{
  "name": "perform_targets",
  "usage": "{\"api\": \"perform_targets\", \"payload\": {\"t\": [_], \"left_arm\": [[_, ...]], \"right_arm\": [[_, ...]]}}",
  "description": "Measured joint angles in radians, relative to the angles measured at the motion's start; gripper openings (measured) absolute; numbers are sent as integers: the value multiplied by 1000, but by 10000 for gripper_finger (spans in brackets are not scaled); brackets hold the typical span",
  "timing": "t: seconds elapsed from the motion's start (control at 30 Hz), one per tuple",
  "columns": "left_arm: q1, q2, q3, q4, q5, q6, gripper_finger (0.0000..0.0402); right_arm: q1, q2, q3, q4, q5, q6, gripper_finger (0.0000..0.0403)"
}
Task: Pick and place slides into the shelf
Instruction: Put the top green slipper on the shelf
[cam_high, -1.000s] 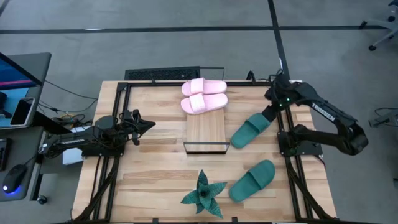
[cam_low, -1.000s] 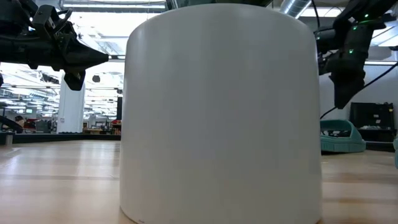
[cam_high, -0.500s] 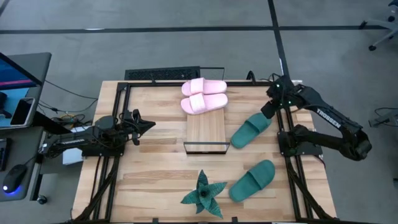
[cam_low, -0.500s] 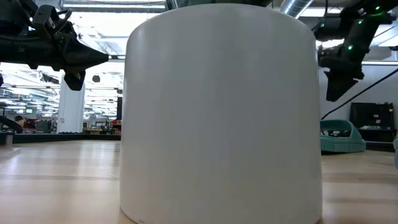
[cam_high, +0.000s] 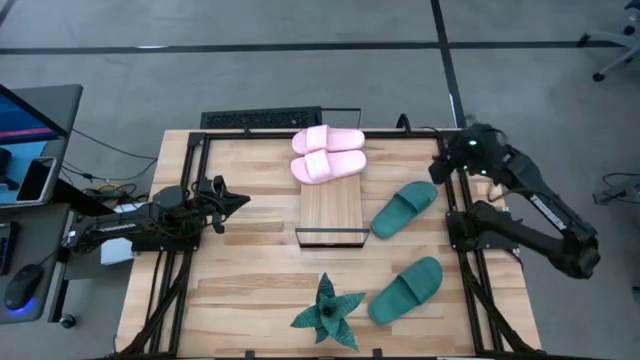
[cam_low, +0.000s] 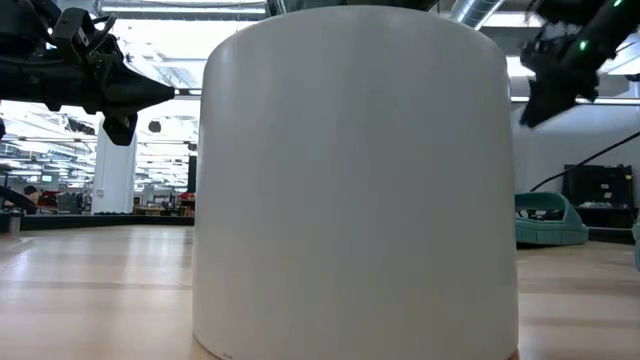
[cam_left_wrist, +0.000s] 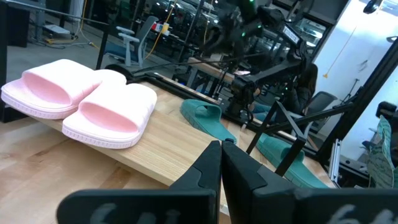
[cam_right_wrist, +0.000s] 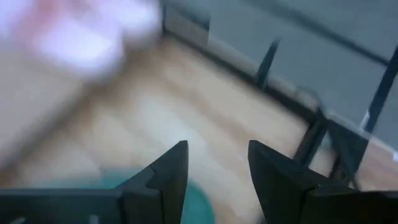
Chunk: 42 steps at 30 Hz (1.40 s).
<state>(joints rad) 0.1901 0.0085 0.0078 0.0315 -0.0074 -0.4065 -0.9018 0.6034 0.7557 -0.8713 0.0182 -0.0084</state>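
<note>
Two pale pink slides (cam_high: 327, 153) lie side by side, soles down, on the far end of the slatted shelf (cam_high: 332, 210); the left wrist view shows them too (cam_left_wrist: 81, 102). Two teal slides lie flat on the table to the right of the shelf, one farther (cam_high: 404, 209) and one nearer (cam_high: 405, 289). My right gripper (cam_high: 440, 170) hangs open above the table's far right corner, past the farther teal slide's end, with nothing between its fingers (cam_right_wrist: 214, 165). At the table's left edge my left gripper (cam_high: 240, 200) is shut and level.
A spiky green plant (cam_high: 327, 311) stands near the front edge. A big white cylinder (cam_low: 355, 180) fills the low view. Black frame rails (cam_high: 462, 250) run along the table's left and right sides. Bare wood lies between the left arm and the shelf.
My right gripper has risen and drawn back toward the table's right edge, away from the farther teal slide, and has tipped from pointing steeply down to a shallower slant. The slide lies where it was.
</note>
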Motion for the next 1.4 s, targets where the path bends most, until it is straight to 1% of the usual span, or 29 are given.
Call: {"api": "perform_targets", "payload": {"t": [0.03,0.1,0.17,0.27,0.33,0.4,0.47,0.53,0.63,0.73,0.9,1.0,1.2,1.4], "left_arm": [[0,0,0,0,0,0,0],[0,0,0,0,0,0,0],[0,0,0,0,0,0,0],[0,0,0,0,-1,0,0],[0,0,0,0,-1,0,0],[0,0,0,0,-1,0,0],[0,0,0,0,-1,0,0],[0,0,0,0,-2,0,0],[0,0,0,0,-1,0,0],[0,0,0,0,-2,0,0],[0,0,0,0,-2,0,0],[0,0,0,0,-2,0,0],[0,0,0,0,-2,0,0],[0,0,0,0,-1,0,0]], "right_arm": [[-8,-29,0,53,-33,67,159],[-16,-103,-28,227,-123,213,159],[-8,-175,-80,357,-174,242,159],[7,-216,-175,369,-150,217,159],[9,-207,-254,342,-123,247,159],[9,-195,-312,348,-122,273,159],[14,-177,-328,375,-132,293,159],[26,-159,-306,383,-153,290,159],[45,-94,-271,294,-152,276,159],[68,-17,-253,273,-139,285,159],[76,122,-240,183,-38,405,159],[71,209,-225,156,-37,452,159],[50,338,-207,102,10,499,159],[33,433,-189,22,10,543,159]]}}
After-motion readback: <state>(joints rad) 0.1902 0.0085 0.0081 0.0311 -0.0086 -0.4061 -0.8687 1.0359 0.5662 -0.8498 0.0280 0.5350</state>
